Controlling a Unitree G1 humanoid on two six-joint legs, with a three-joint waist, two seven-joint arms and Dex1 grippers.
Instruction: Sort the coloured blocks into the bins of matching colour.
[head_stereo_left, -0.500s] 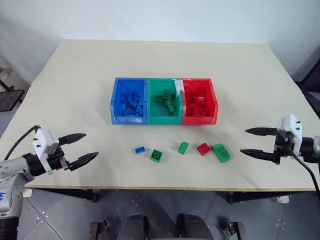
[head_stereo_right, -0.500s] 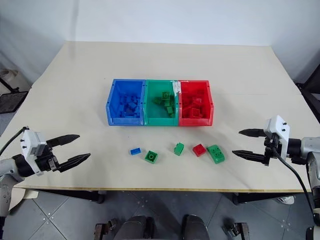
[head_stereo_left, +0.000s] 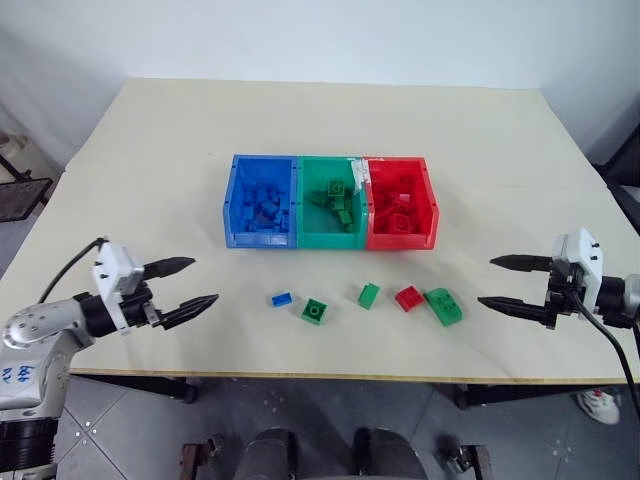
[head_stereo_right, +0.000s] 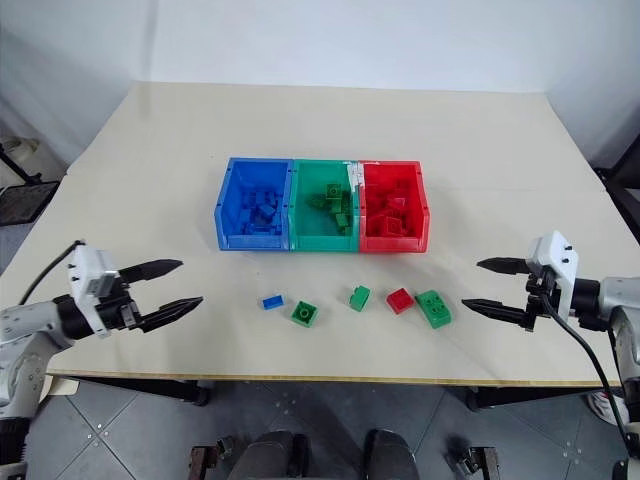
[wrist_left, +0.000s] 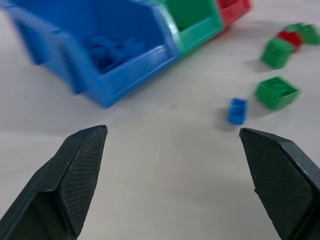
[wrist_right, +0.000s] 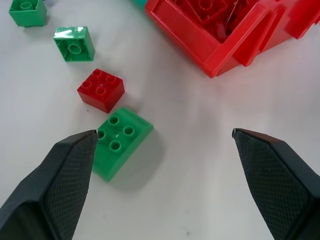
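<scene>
Five loose bricks lie in a row before three filled bins, both grippers spread wide and empty.

On the pale rectangular wooden table (head_stereo_left: 150, 150) stand the three joined open plastic bins, blue bin (head_stereo_left: 261, 213) on the robot's left, green bin (head_stereo_left: 332, 207) in the middle, red bin (head_stereo_left: 401, 204) on the right, each holding studded bricks of its own colour. The left gripper (head_stereo_left: 190, 282) and right gripper (head_stereo_left: 504, 283) hover at the near edge, well apart from everything, fingers wide and holding nothing. Nearer than the bins, from right: a large flat green studded brick (head_stereo_left: 442, 305) just beside a red studded brick (head_stereo_left: 407, 297), a small green brick (head_stereo_left: 368, 294), a square green brick (head_stereo_left: 314, 311), and a tiny blue brick (head_stereo_left: 281, 298).
</scene>
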